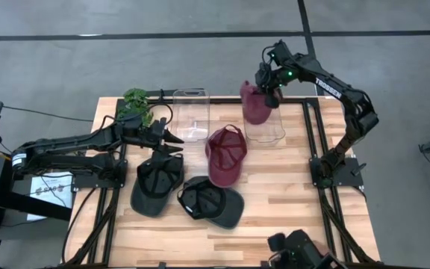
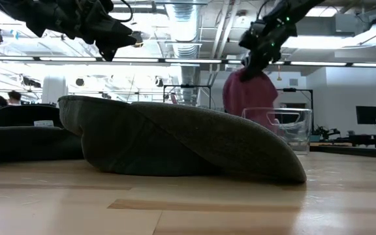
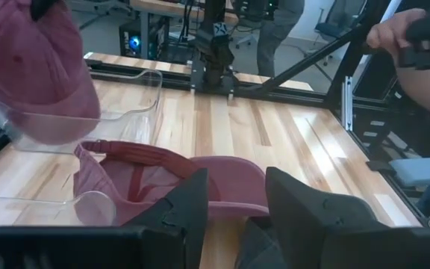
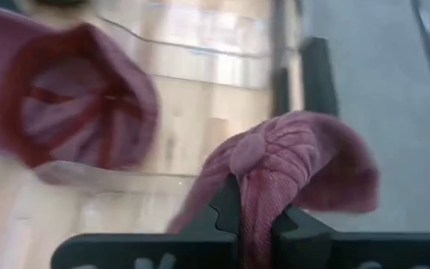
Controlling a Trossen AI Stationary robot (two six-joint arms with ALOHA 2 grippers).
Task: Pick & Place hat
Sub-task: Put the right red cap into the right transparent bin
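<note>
Right wrist view shows the right gripper's (image 4: 254, 224) fingers clenched on a maroon hat (image 4: 290, 168), pinching its crown fabric. Seen from above, that hat hangs over the clear bin (image 1: 266, 128) at the counter's (image 1: 290, 194) far edge. The left gripper (image 1: 176, 143), fingers released and holding nothing, hovers beside a second maroon hat (image 1: 225, 155) lying near the bin, above two dark hats (image 1: 157, 179).

White "TROSSEN" lettering marks the right arm (image 1: 333, 87).
</note>
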